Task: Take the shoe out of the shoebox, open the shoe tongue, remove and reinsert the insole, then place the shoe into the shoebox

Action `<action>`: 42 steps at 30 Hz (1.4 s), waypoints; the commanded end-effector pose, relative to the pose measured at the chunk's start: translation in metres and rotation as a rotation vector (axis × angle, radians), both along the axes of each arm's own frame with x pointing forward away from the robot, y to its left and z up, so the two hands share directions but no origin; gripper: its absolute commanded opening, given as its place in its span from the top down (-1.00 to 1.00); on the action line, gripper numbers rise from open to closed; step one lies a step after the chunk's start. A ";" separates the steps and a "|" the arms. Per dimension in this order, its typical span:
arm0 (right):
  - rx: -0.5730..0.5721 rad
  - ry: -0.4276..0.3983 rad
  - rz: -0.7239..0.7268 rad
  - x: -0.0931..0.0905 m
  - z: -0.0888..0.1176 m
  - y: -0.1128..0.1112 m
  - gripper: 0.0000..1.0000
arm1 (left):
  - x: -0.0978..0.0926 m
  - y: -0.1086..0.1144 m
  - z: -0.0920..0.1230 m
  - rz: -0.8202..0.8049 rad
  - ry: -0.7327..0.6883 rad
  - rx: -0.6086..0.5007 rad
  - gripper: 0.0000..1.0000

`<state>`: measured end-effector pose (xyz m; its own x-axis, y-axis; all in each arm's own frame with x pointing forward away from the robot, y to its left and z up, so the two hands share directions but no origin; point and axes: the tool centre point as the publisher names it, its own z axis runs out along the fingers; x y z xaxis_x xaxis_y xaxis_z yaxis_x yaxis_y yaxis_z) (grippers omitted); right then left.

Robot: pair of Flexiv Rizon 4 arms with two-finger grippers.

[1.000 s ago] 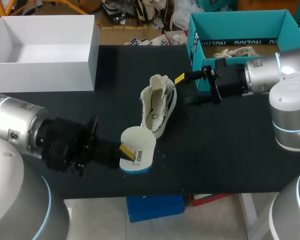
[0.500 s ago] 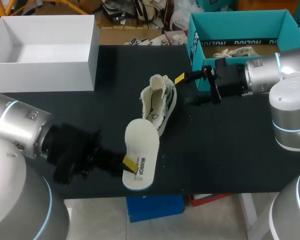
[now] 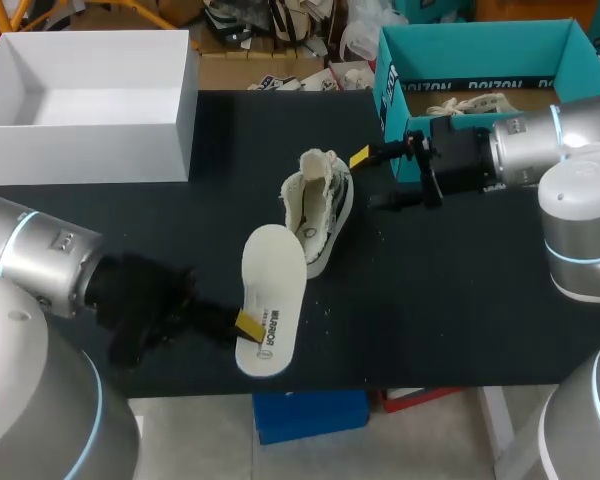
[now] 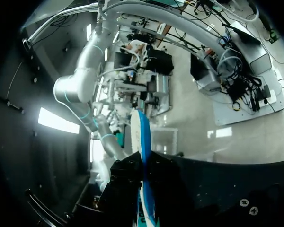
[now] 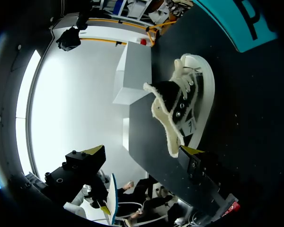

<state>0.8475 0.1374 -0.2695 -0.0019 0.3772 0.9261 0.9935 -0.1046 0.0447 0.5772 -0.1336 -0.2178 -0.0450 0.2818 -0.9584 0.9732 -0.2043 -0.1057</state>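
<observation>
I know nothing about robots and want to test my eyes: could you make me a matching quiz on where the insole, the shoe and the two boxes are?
Things:
1. insole
2. shoe
3. white box
4. teal box

Places:
a. far right, behind the right tool
b. gripped by the left tool
c. far left corner of the table
d. on the table, between the two arms

Pairs: 1-b, 2-d, 3-c, 4-a

A black table (image 3: 450, 300) is seen, on which an open white box (image 3: 80, 150) is set at the far left, an open teal shoebox (image 3: 480, 50) at the far right, and a pale shoe (image 3: 320, 205) is laid near the middle.
</observation>
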 end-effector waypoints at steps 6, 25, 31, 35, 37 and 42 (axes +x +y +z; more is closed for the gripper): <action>0.000 -0.001 -0.003 0.000 -0.001 0.002 -1.00 | 0.006 -0.004 -0.002 -0.007 0.001 0.002 1.00; 0.000 -0.001 -0.003 0.000 -0.001 0.002 -1.00 | 0.014 -0.027 -0.060 -0.103 -0.365 -0.135 1.00; 0.000 -0.001 -0.003 0.000 -0.001 0.002 -1.00 | 0.052 -0.028 -0.072 -0.099 -0.346 -0.122 1.00; 0.000 -0.001 -0.003 0.000 -0.001 0.002 -1.00 | 0.075 -0.027 -0.078 -0.086 -0.332 -0.106 1.00; 0.000 -0.001 -0.003 0.000 -0.001 0.002 -1.00 | 0.087 -0.027 -0.081 -0.074 -0.319 -0.097 1.00; 0.000 -0.001 -0.003 0.000 -0.001 0.002 -1.00 | 0.112 -0.024 -0.089 -0.053 -0.293 -0.089 1.00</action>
